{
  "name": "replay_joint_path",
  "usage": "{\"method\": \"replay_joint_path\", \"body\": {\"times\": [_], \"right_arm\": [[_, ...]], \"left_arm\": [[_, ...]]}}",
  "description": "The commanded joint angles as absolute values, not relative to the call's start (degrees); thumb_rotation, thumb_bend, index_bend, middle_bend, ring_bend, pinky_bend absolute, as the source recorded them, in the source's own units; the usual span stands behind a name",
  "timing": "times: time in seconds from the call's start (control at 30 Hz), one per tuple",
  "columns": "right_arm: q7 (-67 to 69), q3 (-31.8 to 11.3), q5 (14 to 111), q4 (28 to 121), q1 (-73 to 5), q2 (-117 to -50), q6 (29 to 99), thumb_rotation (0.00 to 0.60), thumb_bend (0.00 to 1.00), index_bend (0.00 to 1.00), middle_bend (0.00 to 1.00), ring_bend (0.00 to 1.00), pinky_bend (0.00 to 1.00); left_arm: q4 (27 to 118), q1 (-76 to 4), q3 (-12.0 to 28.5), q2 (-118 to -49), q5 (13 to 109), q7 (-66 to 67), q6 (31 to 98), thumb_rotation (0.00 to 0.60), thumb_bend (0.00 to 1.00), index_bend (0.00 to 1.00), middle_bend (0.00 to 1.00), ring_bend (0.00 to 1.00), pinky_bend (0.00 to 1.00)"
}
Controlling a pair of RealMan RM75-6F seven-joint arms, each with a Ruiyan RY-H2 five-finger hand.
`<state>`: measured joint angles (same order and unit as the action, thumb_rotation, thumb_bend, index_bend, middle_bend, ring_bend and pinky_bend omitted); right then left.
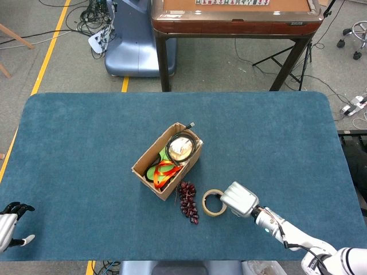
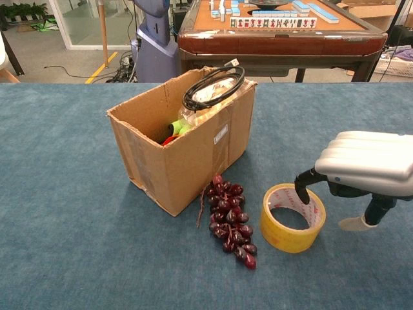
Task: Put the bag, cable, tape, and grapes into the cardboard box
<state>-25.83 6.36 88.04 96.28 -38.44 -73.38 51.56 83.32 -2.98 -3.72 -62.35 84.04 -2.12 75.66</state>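
Note:
The cardboard box (image 1: 141, 167) (image 2: 174, 161) stands mid-table, holding the green and orange bag (image 1: 160, 171) and the coiled black cable (image 1: 179, 146) (image 2: 213, 87) on top. Dark red grapes (image 1: 188, 201) (image 2: 230, 218) lie on the cloth just in front of the box. The yellow tape roll (image 1: 211, 203) (image 2: 292, 217) lies flat to their right. My right hand (image 1: 239, 199) (image 2: 364, 166) hovers low at the roll's right edge, fingers spread, one fingertip reaching into the ring, holding nothing. My left hand (image 1: 10, 221) hovers at the table's near left edge, fingers apart and empty.
The blue cloth table (image 1: 80, 137) stretches wide around the box. Behind it stand a brown mahjong table (image 1: 235, 17) and a blue machine base (image 1: 129, 43), with cables on the floor.

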Motion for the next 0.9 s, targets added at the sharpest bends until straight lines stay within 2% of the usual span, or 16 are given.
{"method": "replay_joint_path", "body": {"times": [0.03,0.3,0.47,0.63,0.9], "right_arm": [[-25.6,6.1,87.7,95.0,-38.7,-74.5,50.5,0.6,0.24,0.42,1.0,1.0,1.0],[-24.0,5.4,87.6,91.9,-39.4,-76.9,48.6,0.6,0.4,0.46,1.0,1.0,1.0],[-24.0,5.3,87.6,91.2,-39.3,-77.3,48.3,0.6,0.5,0.62,1.0,1.0,1.0],[-24.1,4.9,88.2,92.1,-39.0,-76.7,49.5,0.6,0.51,0.72,1.0,1.0,1.0],[-24.4,4.7,92.0,97.7,-38.4,-73.5,53.4,0.6,0.51,0.73,1.0,1.0,1.0]], "left_arm": [[83.3,-3.0,-3.7,-62.4,84.0,-2.1,75.6,0.6,0.1,0.32,0.29,0.16,0.4],[83.3,-3.0,-3.7,-62.3,83.9,-2.3,75.5,0.6,0.1,0.32,0.29,0.16,0.4],[83.3,-3.0,-3.7,-62.2,83.8,-2.4,75.4,0.6,0.1,0.32,0.29,0.16,0.4],[83.3,-3.0,-3.7,-62.2,83.8,-2.3,75.4,0.6,0.1,0.32,0.29,0.16,0.4],[83.2,-3.0,-3.7,-62.3,83.8,-2.1,75.3,0.6,0.1,0.32,0.29,0.16,0.4]]}}
